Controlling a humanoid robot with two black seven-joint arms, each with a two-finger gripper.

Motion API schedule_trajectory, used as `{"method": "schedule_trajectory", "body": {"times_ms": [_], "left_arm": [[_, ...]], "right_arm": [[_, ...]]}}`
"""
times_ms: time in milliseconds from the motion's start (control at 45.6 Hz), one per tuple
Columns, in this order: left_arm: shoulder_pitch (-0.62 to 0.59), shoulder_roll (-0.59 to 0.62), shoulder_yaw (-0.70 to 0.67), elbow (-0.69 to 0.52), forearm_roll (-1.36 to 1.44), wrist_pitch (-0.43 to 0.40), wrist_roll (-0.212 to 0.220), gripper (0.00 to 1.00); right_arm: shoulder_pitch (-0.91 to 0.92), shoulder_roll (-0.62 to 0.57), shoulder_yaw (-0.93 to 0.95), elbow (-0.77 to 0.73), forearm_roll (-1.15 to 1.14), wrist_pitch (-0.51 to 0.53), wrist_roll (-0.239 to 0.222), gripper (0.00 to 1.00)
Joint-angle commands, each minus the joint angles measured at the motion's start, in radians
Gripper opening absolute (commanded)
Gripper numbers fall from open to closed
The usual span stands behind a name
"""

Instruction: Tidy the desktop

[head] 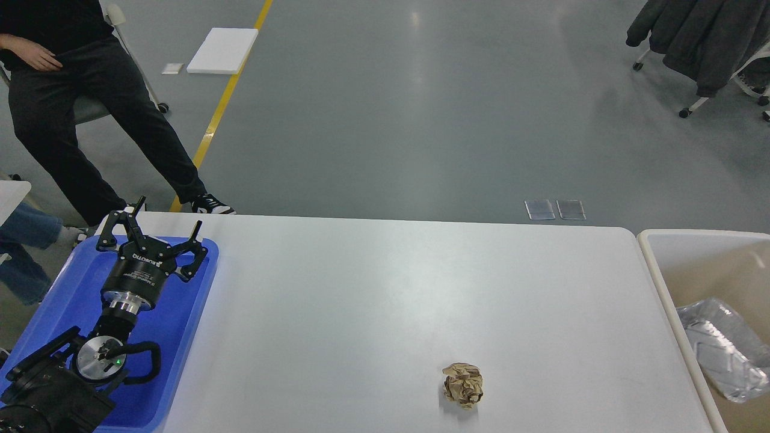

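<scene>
Lower middle of the frame, nearest me: a crumpled ball of brown paper (462, 385) sits alone on the counter (385, 288), well apart from everything else. It looks light, loosely wadded, with sharp creases and a small shadow under it. I judge it the one piece of clutter left to clear.

Lower right: a beige bin (656, 270) stands just beside the counter's right edge. A crumpled piece of clear plastic lies inside it. By that, some tidying looks done already; the paper ball probably belongs in the same bin.

Lower left: my left arm comes up over a blue tray (180, 337) that rests on the counter's left end. My left gripper (157, 233) is released, fingers spread wide, grasping nothing, above the tray's far rim. No loose item shows in the visible part of the tray. My right arm is not in the frame.

The counter itself fills the lower half of the frame: white, smooth, rounded corners, a soft glare near its middle, otherwise bare but for the ball and tray.

Farther off: grey floor, a yellow floor line (222, 102) in the upper left, a person in black (90, 108) seated there, a dark coat over a wheeled chair in the upper right.
</scene>
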Motion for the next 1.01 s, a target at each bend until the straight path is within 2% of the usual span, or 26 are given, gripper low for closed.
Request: {"method": "schedule_trajectory", "body": {"times_ms": [0, 351, 571, 812, 988], "left_arm": [[0.000, 0.000, 0.000, 0.000, 0.000, 0.000, 0.000, 0.99], [0.000, 0.000, 0.000, 0.000, 0.000, 0.000, 0.000, 0.99], [0.000, 0.000, 0.000, 0.000, 0.000, 0.000, 0.000, 0.99], [0.000, 0.000, 0.000, 0.000, 0.000, 0.000, 0.000, 0.99], [0.000, 0.000, 0.000, 0.000, 0.000, 0.000, 0.002, 0.99]], "right_arm": [[0.000, 0.000, -0.007, 0.004, -0.001, -0.021, -0.001, 0.99], [0.039, -0.015, -0.001, 0.021, 0.001, -0.015, -0.001, 0.99], [0.104, -0.079, -0.016, 0.064, -0.068, -0.013, 0.001, 0.99], [0.224, -0.188, -0.044, 0.251, -0.164, -0.013, -0.001, 0.99], [0.322, -0.199, -0.172, 0.332, -0.171, -0.010, -0.001, 0.99]]}}
